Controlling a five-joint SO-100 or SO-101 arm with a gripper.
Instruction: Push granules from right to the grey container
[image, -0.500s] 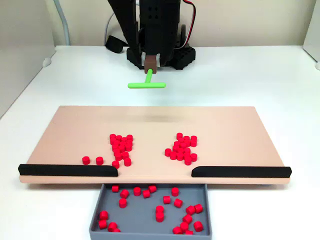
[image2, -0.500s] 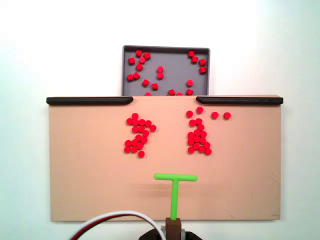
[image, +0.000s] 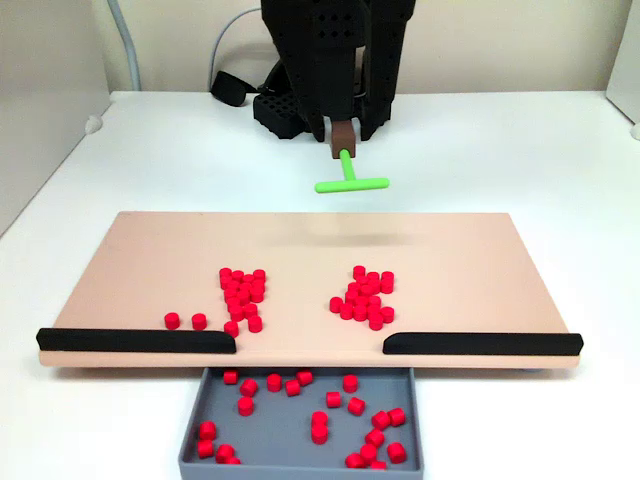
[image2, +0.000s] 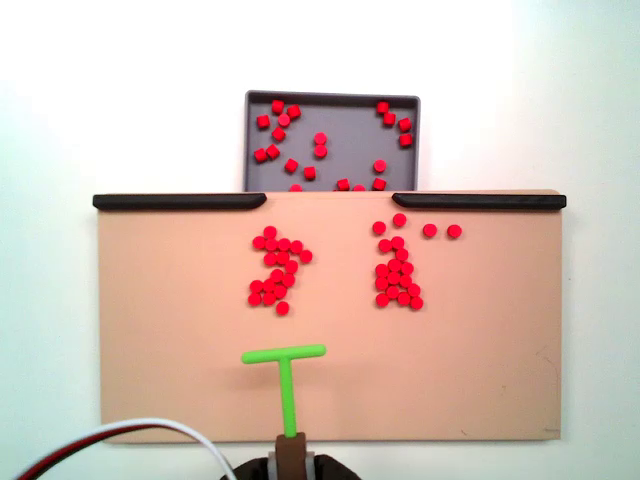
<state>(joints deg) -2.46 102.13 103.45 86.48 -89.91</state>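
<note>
Near edge, a fixed view: the shallow matte-grey rectangular container (image: 300, 425) already holds scattered granules. Behind it, the wide peach flat board (image: 150, 250) carries two clusters of small bright-red cylindrical granules (image: 243, 293), flanked by two long black strips (image: 135, 340) that leave a gap above the tray. Farthest, the black arm's gripper (image: 343, 140) carries a green T-shaped pusher (image: 351, 182) above the board; the jaws themselves are obscured, so their grip cannot be told. A skewed crossbar would likely scatter pellets sideways against the strips.

white table (image: 520, 160), beige wall (image: 500, 45)
</note>
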